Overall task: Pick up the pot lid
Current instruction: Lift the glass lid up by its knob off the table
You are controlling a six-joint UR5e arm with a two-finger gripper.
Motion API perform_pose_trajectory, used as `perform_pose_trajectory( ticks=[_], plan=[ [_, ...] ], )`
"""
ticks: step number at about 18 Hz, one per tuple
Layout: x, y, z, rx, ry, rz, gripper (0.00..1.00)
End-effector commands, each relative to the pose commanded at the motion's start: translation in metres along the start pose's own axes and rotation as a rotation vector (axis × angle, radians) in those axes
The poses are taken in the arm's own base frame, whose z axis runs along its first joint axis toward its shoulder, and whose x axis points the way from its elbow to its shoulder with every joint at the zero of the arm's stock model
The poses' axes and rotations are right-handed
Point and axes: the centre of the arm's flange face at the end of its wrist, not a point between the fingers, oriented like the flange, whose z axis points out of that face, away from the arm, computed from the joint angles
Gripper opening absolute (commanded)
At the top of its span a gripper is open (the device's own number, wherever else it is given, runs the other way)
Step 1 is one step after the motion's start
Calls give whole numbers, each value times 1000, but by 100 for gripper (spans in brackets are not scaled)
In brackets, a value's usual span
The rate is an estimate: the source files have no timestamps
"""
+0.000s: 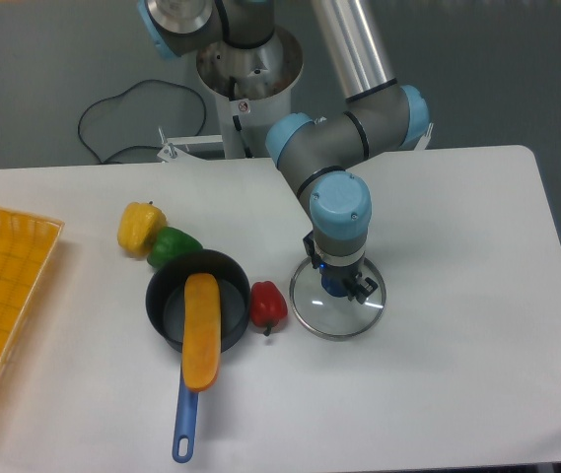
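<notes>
Table (457, 374): a white surface is seen from above, and every item below except the cable is carried on it.
Arm (331, 158): the grey links with light blue joint caps are reached down from the base at the far edge, and the wrist is pointed straight down over the lid.
Basket (4, 296): a yellow mesh tray is set at the left edge, partly cut off by the frame.
Pot (167, 286): a dark round pot is placed left of centre, with its blue handle (186, 424) turned toward the near edge.
Pot lid (310, 305): a glass lid with a metal rim is laid flat on the table, right of the pot and apart from it, directly beneath the wrist.
Cable (112, 108): a black loop is seen on the floor behind the table.
Orange-yellow piece (201, 330): a long item is laid across the pot and out over its near rim.
Gripper (341, 286): it is lowered onto the lid's centre; the fingers are only partly seen below the wrist, so whether they are closed cannot be told.
Yellow pepper (140, 227): it is set behind the pot, touching the green one.
Green pepper (172, 245): it is placed just behind the pot's far rim.
Red pepper (268, 305): it is lodged between pot and lid.
</notes>
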Motion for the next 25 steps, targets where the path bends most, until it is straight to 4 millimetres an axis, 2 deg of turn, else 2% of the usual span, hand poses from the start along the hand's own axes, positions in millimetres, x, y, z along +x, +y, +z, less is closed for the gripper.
perform_pose_trajectory(
  ticks=[16,25],
  plan=[
    [-19,1,-41,18,-36,-2,63],
    [-29,14,-72,98,-28,-32,63]
  ],
)
